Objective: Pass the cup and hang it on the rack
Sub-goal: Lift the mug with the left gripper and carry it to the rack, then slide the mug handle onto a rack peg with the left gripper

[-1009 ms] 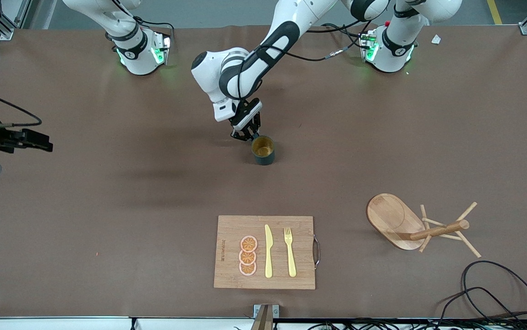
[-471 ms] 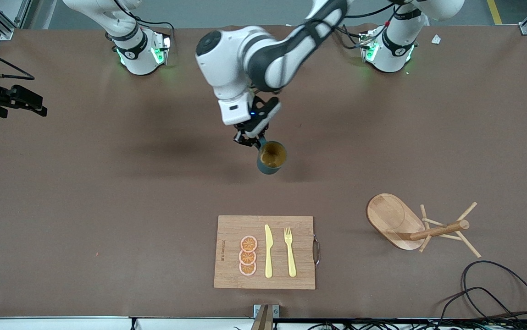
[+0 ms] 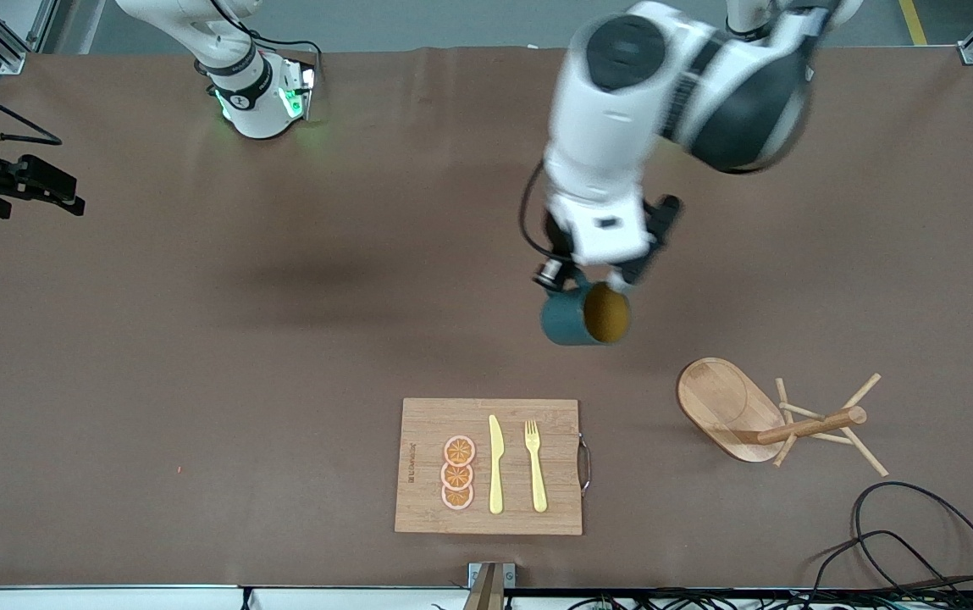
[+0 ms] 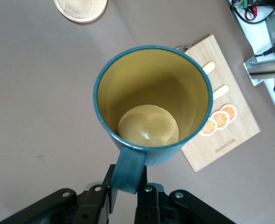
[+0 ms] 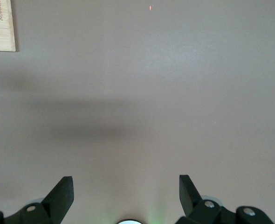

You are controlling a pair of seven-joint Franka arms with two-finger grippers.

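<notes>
The cup point(image 3: 575, 320), dark teal with a mustard-yellow inside, hangs tilted in the air over the table's middle. It is between the cutting board and the left arm's base. My left gripper point(image 3: 596, 284) is shut on its small side handle. In the left wrist view the cup point(image 4: 151, 107) fills the middle, and both fingers of the left gripper point(image 4: 128, 189) press the handle point(image 4: 130, 170). The rack point(image 3: 808, 426), a light wooden mug tree on an oval base point(image 3: 723, 402), stands nearer the front camera toward the left arm's end. My right gripper point(image 3: 71, 195) waits open at the right arm's end, over bare table point(image 5: 126, 191).
A bamboo cutting board point(image 3: 490, 466) with a yellow knife, a yellow fork and orange slices lies near the front edge. It shows past the cup point(image 4: 230, 135) in the left wrist view. Black cables point(image 3: 918, 534) loop at the front corner beside the rack.
The left arm lifted the cup off the table by its handle and swung it toward the rack's end, tipping it sideways. The right gripper drew back a little.
</notes>
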